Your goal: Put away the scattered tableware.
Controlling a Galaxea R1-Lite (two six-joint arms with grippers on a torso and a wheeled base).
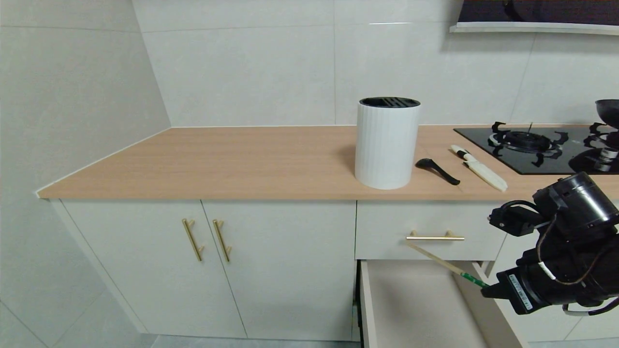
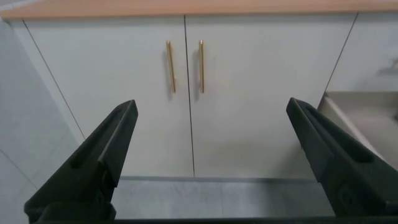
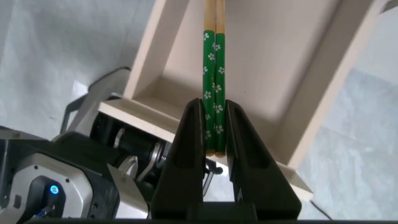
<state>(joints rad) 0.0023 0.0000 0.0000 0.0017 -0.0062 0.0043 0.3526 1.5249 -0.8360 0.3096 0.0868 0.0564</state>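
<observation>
My right gripper (image 1: pixel 487 291) is shut on a pair of wooden chopsticks (image 1: pixel 442 262) with green flowered ends (image 3: pixel 214 74), held slanted over the open lower drawer (image 1: pixel 416 309). In the right wrist view the chopsticks sit pinched between the two black fingers (image 3: pixel 189 134), pointing into the drawer (image 3: pixel 267 56). On the wooden countertop (image 1: pixel 217 162) lie a black spoon (image 1: pixel 437 170) and a white-handled knife (image 1: pixel 480 168), both just right of a white ribbed knife block (image 1: pixel 386 142). My left gripper (image 2: pixel 208 162) is open, low in front of the cabinet doors (image 2: pixel 186 81).
A black gas hob (image 1: pixel 541 145) sits at the right end of the counter, with a dark pot (image 1: pixel 608 111) on its far burner. The closed upper drawer has a gold handle (image 1: pixel 435 237) just above the chopstick tips. Tiled walls close the back and left.
</observation>
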